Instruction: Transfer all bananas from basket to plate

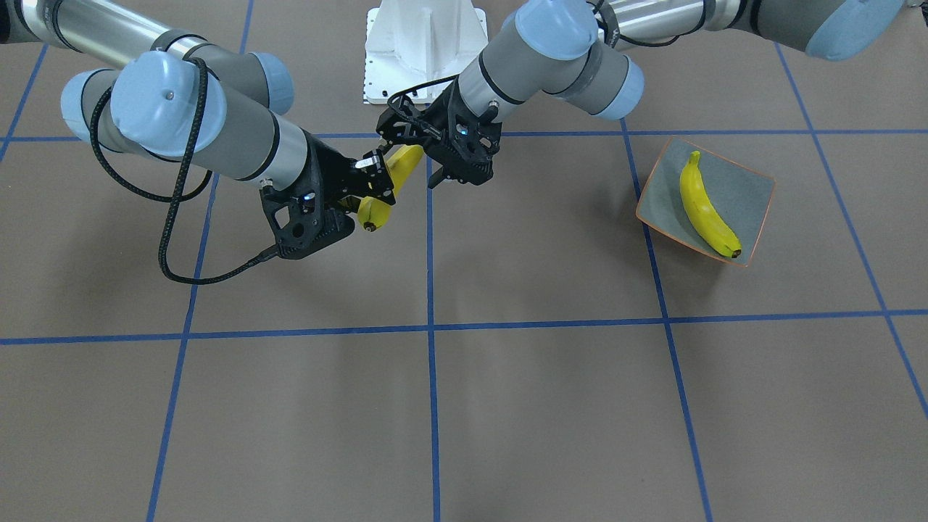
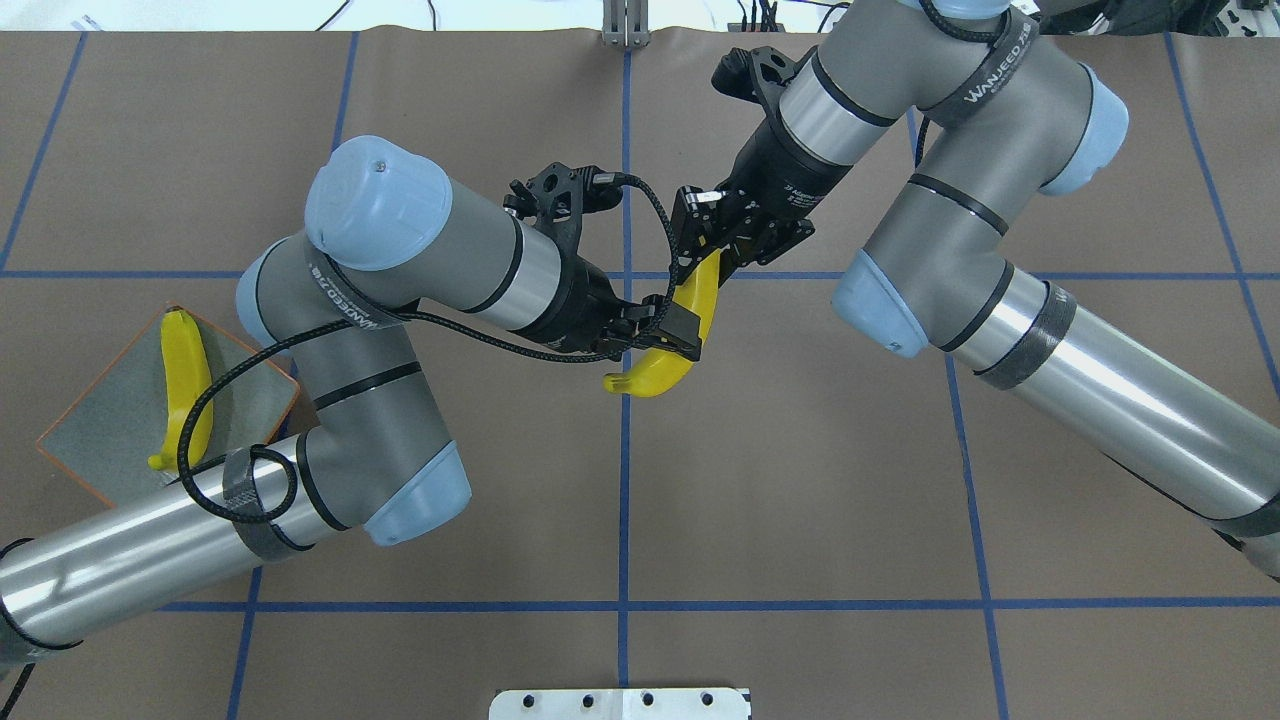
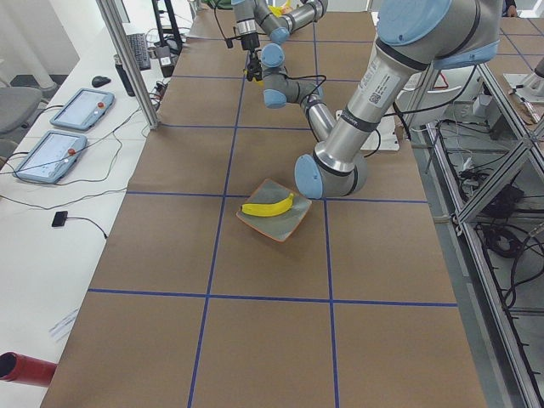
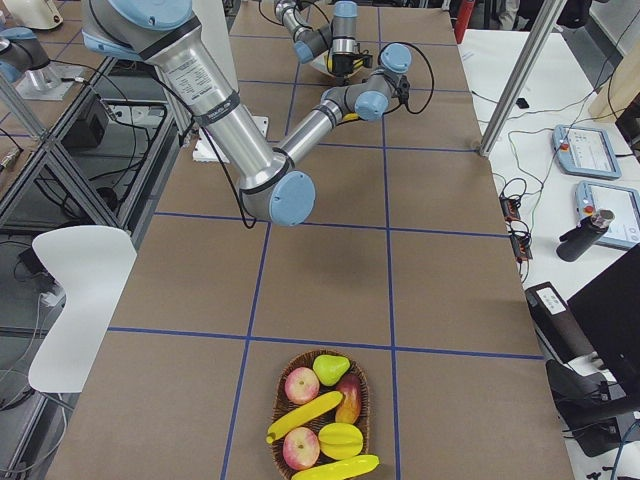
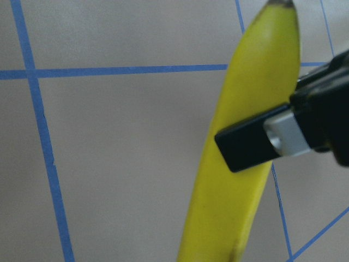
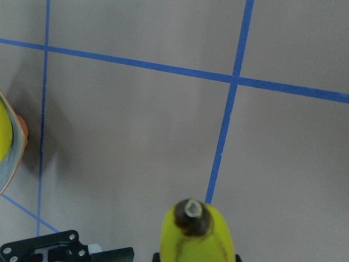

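One banana (image 2: 660, 370) hangs in mid-air over the table's centre line, between both grippers. My right gripper (image 2: 712, 245) is shut on its far part; one of its fingers (image 5: 248, 147) lies across the yellow skin. My left gripper (image 2: 672, 335) is at the banana's near part with a pad over it; I cannot tell whether it presses. The plate (image 1: 747, 196) sits on my left side with one banana (image 1: 707, 210) lying in it. In the exterior right view the basket (image 4: 320, 353) stands at the table's near end, holding two bananas (image 4: 305, 417) among other fruit.
The robot's white base plate (image 1: 424, 51) sits at the table edge behind the grippers. Apples, a pear and another yellow fruit share the basket. Blue tape lines divide the brown table top (image 1: 551, 406). Both grippers meet above the middle of the table.
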You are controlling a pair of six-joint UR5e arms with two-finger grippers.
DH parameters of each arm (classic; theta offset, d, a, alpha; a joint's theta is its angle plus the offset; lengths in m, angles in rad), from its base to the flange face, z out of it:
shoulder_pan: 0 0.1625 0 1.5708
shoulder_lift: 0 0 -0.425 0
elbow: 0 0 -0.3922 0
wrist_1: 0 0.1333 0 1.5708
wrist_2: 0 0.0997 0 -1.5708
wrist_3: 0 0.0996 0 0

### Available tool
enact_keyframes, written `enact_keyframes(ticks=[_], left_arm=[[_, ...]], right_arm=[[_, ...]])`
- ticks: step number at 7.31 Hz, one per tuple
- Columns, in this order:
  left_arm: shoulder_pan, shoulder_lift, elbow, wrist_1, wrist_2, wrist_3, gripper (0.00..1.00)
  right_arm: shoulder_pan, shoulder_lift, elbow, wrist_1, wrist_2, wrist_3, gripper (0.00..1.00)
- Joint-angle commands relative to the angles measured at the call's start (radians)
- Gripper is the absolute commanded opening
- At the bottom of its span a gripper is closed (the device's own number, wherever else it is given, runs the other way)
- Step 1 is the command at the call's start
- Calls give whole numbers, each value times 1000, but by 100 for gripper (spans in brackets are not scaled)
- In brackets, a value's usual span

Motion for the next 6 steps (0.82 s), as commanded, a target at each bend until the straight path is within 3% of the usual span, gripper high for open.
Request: enact_keyframes(ticks=[1, 5, 6], left_arm=[[0, -11, 5, 0, 3, -2, 87], [8, -19, 13, 3, 6, -3, 86], [8, -22, 13, 3, 8, -17, 74]], right_arm=[[-2, -2, 2, 0, 0, 0, 0], [-10, -6, 9, 0, 0, 2, 0], [-12, -7, 9, 0, 0, 2, 0]])
